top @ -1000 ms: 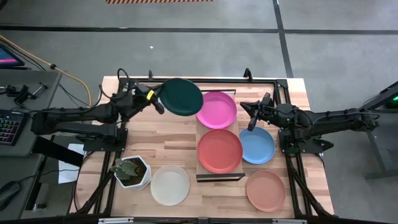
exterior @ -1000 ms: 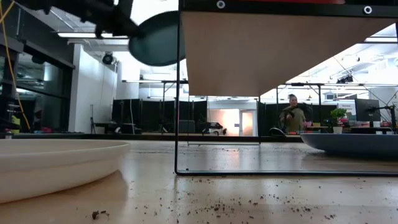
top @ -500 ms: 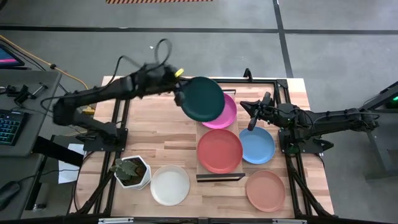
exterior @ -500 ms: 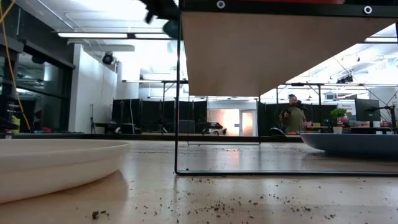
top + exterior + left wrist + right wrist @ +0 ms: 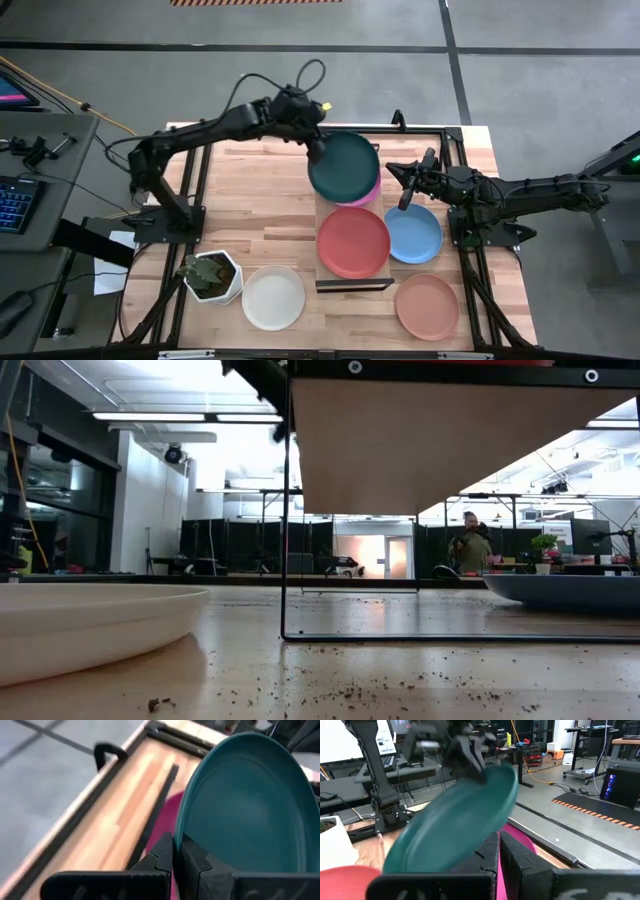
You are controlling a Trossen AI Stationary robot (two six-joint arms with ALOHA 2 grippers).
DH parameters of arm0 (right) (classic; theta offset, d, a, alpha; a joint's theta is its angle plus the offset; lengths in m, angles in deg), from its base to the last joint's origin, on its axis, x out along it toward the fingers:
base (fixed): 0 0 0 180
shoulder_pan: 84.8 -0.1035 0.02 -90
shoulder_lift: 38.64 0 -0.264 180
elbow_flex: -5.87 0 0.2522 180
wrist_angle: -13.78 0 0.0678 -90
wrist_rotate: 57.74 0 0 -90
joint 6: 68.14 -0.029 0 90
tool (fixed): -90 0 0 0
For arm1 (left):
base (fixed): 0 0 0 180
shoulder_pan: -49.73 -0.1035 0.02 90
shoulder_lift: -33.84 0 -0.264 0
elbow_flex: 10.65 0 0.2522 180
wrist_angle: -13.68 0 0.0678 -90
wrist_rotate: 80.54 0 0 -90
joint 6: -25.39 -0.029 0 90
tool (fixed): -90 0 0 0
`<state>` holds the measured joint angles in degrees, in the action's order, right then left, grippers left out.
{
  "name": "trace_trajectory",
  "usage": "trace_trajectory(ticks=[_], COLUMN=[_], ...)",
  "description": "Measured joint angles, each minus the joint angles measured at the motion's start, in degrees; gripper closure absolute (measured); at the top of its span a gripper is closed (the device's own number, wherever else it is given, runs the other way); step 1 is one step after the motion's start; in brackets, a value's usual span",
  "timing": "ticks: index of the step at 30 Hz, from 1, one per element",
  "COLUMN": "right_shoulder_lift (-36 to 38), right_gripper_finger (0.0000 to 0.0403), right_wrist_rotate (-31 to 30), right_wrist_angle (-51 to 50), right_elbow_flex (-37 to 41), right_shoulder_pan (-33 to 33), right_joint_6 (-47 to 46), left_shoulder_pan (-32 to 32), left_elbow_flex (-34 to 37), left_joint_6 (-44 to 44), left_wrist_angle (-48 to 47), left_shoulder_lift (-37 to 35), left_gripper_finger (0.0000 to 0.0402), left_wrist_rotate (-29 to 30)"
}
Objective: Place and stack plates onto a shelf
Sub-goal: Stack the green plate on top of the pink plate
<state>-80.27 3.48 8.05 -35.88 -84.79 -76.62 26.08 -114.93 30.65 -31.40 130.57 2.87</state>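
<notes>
My left gripper (image 5: 316,143) is shut on the dark teal plate (image 5: 344,168) and holds it tilted above the magenta pink plate (image 5: 367,190), which lies on the far half of the shelf (image 5: 352,285). The left wrist view shows the teal plate (image 5: 245,805) in front of my gripper (image 5: 176,854), with the pink plate (image 5: 161,831) below. The coral red plate (image 5: 353,242) lies on the shelf's near half. My right gripper (image 5: 404,190) hangs shut over the table, just right of the shelf, touching nothing; in its wrist view (image 5: 498,851) the teal plate (image 5: 460,825) shows ahead. My left gripper pinches the teal plate's rim (image 5: 180,826) between its two fingers, at the plate's far-left edge (image 5: 318,156). The fingers slant in from the table's far left side. The plate is lifted clear and tilted, hanging over the pink plate.
The light blue plate (image 5: 413,233) lies on the table right of the shelf, the salmon tan plate (image 5: 427,306) nearer the front edge. The white plate (image 5: 273,297) and the white plant pot (image 5: 212,275) stand at the near left. Bare wood lies left of the shelf.
My left gripper has swung toward the table's right with the teal plate, from beside the shelf's far left corner to over the pink plate. The plate has stayed in the hold and tilted. The right arm has kept still.
</notes>
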Motion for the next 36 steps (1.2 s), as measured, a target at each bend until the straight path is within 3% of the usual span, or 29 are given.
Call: trace_trajectory(ticks=[15, 36], right_shoulder_lift=[0.00, 0.00], right_gripper_finger=[0.0403, 0.0403], right_wrist_rotate=[-0.01, -0.01], right_wrist_angle=[0.02, 0.02], right_elbow_flex=[0.00, 0.00], right_shoulder_pan=[0.00, 0.00], right_joint_6=[0.01, 0.01], left_shoulder_pan=[0.01, 0.08], left_elbow_flex=[0.00, 0.00], left_joint_6=[-3.39, -5.69], left_wrist_angle=[1.56, 1.64], left_shoulder_lift=[3.81, 3.71], left_gripper_finger=[0.0397, 0.0280], left_wrist_rotate=[-0.58, -0.86])
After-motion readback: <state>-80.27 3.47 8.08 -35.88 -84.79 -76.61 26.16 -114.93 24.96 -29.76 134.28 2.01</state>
